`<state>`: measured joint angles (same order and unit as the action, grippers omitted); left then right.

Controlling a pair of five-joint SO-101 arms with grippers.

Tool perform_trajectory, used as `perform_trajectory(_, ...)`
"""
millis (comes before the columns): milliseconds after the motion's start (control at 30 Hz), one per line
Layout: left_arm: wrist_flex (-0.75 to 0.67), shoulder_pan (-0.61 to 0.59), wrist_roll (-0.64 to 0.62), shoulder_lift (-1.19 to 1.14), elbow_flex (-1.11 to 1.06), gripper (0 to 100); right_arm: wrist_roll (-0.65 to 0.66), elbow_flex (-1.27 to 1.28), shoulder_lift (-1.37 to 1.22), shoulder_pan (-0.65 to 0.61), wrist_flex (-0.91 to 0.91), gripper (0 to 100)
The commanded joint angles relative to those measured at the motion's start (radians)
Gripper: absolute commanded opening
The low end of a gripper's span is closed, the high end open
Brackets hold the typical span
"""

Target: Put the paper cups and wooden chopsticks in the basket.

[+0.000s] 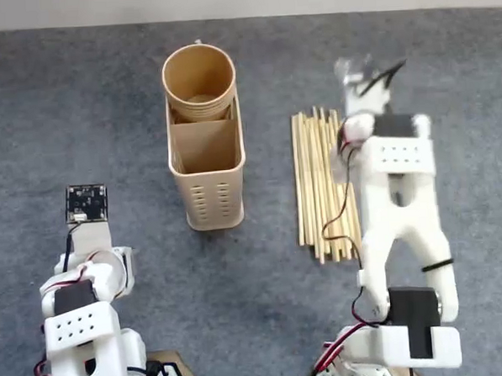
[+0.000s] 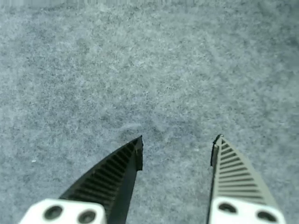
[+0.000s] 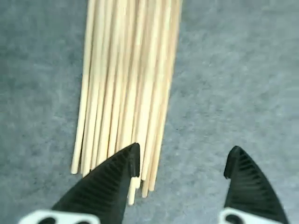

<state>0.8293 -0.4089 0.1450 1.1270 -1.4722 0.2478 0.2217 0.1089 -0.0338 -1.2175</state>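
right gripper (image 3: 184, 149) hangs with its two black ribbed fingers (image 3: 110, 184) spread wide apart and nothing between them. it sits over one end of a bundle of pale wooden chopsticks (image 3: 131, 70). one finger overlaps the stick ends and the other is over bare cover. whether that finger touches the wood cannot be told.

from the high view, the right arm stretches out above the pale wooden chopsticks (image 1: 313, 176), with the right gripper (image 1: 365, 77) over their near end. the sticks lie flat and roughly parallel on the grey felt table cover (image 1: 103, 103), beside the basket and apart from it.

a tall tan perforated plastic basket (image 1: 209, 198) stands upright near the middle of the table, split into two compartments. a brown paper cup (image 1: 198, 69) stands upright, mouth up, in the far compartment, with its rim rising above the basket wall.

left gripper (image 2: 178, 138) is held over the grey felt table cover (image 2: 149, 70) with its fingers (image 2: 112, 179) also parted and holding nothing. the left arm is at the near left of the table, well apart from the basket and the sticks.
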Motion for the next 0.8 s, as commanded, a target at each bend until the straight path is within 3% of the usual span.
perform_trajectory(0, -0.017, 0.018, -0.011, 0.013, 0.001, 26, 0.014, 0.185, -0.021, -0.045, 0.223, 29.2)
perform_trajectory(167, -0.017, 0.018, -0.011, 0.013, -0.001, 26, 0.012, 0.216, -0.070, -0.044, 0.286, 27.9)
perform_trajectory(333, -0.017, 0.018, -0.011, 0.013, -0.001, 26, 0.006, 0.225, -0.137, -0.062, 0.366, 17.0)
perform_trajectory(767, -0.017, 0.028, -0.011, 0.013, -0.004, 26, -0.052, 0.217, -0.242, -0.061, 0.438, 15.4)
